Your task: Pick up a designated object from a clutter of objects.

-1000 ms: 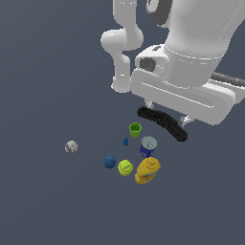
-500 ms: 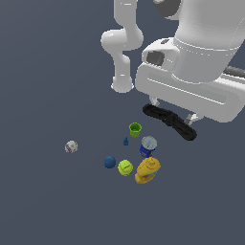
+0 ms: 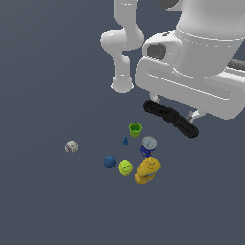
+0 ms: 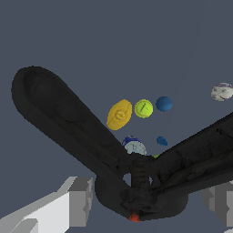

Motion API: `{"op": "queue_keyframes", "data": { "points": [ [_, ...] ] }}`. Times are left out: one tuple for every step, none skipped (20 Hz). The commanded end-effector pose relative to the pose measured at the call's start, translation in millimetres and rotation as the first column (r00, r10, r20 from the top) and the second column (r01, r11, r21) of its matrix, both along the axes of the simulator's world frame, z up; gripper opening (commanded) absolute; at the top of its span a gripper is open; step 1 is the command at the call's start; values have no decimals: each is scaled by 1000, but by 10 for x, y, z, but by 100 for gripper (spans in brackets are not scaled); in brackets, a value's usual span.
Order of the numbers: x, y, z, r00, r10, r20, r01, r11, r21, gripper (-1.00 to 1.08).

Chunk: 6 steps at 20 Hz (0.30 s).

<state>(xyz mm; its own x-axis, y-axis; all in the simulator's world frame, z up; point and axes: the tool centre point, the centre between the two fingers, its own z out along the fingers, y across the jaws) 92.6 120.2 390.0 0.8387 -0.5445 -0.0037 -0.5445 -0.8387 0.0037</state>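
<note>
Between gripper [image 4: 148, 200] fingers | matte black X-shaped clamp [image 4: 136, 168] | held

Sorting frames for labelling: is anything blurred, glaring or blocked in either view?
Exterior view: flat even light, no glare, soft low-detail render; the arm hides part of the black clamp. Wrist view: clamp fills the frame, dark with little detail, partly covering the blue can.

A simulated test scene, not a real room: a flat, featureless dark grey-blue floor [image 3: 43, 72] runs to every edge, with no walls or furniture. Around the white robot arm's base [image 3: 122, 86] lie only smooth rendered props: a green cup [image 3: 135, 128] near it, a yellow bottle [image 3: 147, 171] farther off, and a whitish ball [image 3: 71, 146] well apart from it.
</note>
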Motion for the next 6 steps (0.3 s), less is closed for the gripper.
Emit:
{"op": "queue_keyframes", "data": {
  "points": [
    [3, -8, 100, 1000, 0, 3, 0, 1000, 1, -100],
    [3, -10, 126, 1000, 0, 3, 0, 1000, 1, -100],
    [3, -12, 146, 1000, 0, 3, 0, 1000, 1, -100],
    [3, -13, 161, 1000, 0, 3, 0, 1000, 1, -100],
    [2, -14, 169, 1000, 0, 3, 0, 1000, 1, -100],
    [2, -14, 172, 1000, 0, 3, 0, 1000, 1, -100]
  ]
}}
